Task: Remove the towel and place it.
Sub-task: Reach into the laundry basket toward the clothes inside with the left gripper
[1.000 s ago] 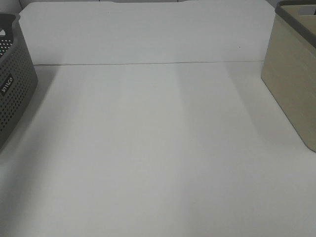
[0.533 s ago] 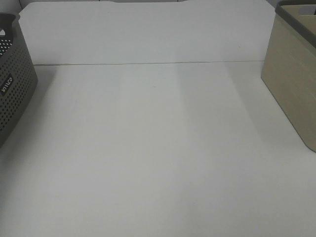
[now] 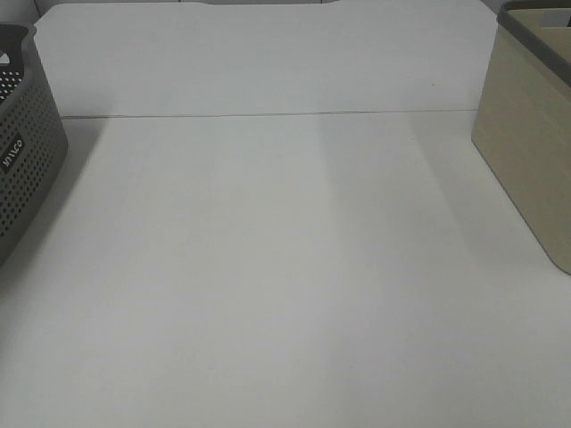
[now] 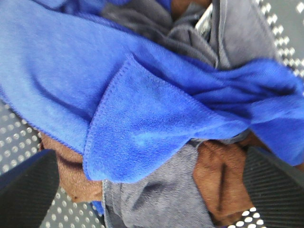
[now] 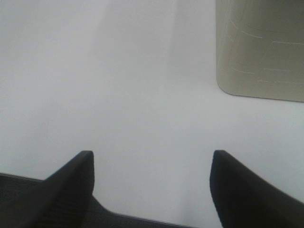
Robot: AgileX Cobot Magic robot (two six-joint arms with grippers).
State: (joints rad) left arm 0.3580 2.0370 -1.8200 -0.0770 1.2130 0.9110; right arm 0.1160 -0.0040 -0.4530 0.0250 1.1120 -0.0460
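Observation:
The royal-blue plush towel (image 4: 142, 109) lies crumpled on top of other cloths inside the perforated grey basket (image 4: 19, 142), seen only in the left wrist view. My left gripper (image 4: 152, 190) is open just above the pile, one dark finger on each side of the towel's folded edge, not touching it. My right gripper (image 5: 154, 171) is open and empty over the bare white table. Neither gripper shows in the exterior high view, and the towel is hidden there.
A brown cloth (image 4: 218, 175) and a grey cloth (image 4: 156, 199) lie under the towel. The grey basket (image 3: 27, 152) stands at the table's left edge, a beige basket (image 3: 526, 152) at the right, also in the right wrist view (image 5: 261, 47).

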